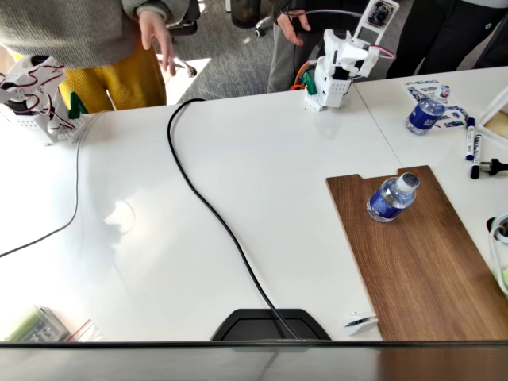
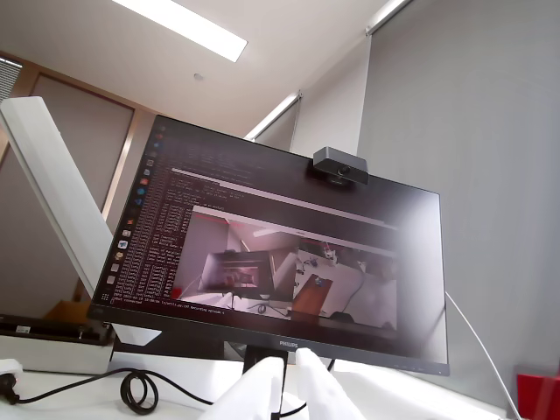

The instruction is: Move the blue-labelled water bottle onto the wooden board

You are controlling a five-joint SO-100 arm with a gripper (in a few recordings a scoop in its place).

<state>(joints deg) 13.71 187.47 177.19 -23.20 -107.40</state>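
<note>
Black cable snakes across the white tabletop from the far edge down to a dark stand base at the near edge. Second blue-labelled bottle stands far right on some printed papers, with markers just beside it. Three people stand behind the tabletop, one hand hanging over the far edge. Small white clip-like item sits near the wooden board's near-left corner. Nothing lies between me and the board.

My arm is folded up at the far edge of the tabletop, well apart from the bottle, wrist raised and pointed up and outward. In the wrist view my hand is at the bottom edge, aimed at a monitor with a webcam on top; the white fingertips look pressed together, clenched on nothing, though the crop is tight so I'm only fairly sure.

The blue-labelled water bottle stands upright on the wooden board near the board's far notched end, pale cap pointing up, dark blue label wrapped round the middle, clear plastic showing at both ends. Board is dark brown walnut grain, flat on the right part of the tabletop.
</note>
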